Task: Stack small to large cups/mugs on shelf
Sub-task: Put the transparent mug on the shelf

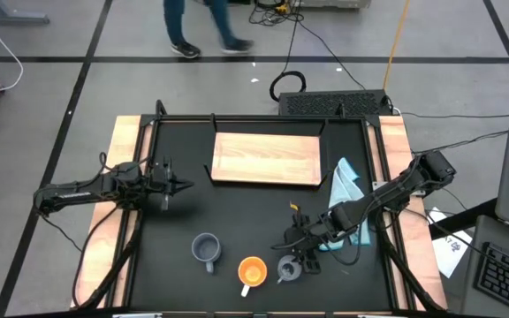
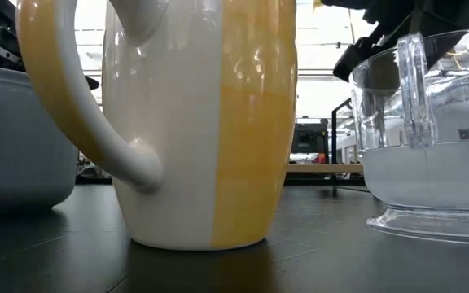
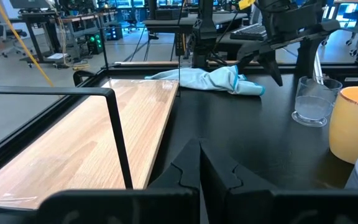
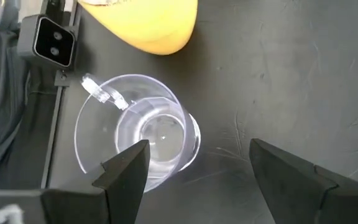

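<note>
The clear glass cup (image 1: 288,268) stands upright on the black table near its front edge and also shows in the right wrist view (image 4: 135,140). The orange mug (image 1: 252,271) with a white handle stands to its left. The blue-grey mug (image 1: 206,249) stands farther left. The light-wood shelf board (image 1: 266,159) lies flat at the far middle. My right gripper (image 4: 197,155) is open just above the glass cup, with one finger (image 4: 126,165) over its mouth and the other (image 4: 284,168) over bare table. My left gripper (image 1: 179,185) is shut and empty, left of the board.
A light-blue cloth (image 1: 347,199) lies crumpled right of the board, beside the right arm. A thin black frame (image 3: 114,124) borders the table and stands up near the board's corner. A person walks on the floor beyond the far edge (image 1: 197,26).
</note>
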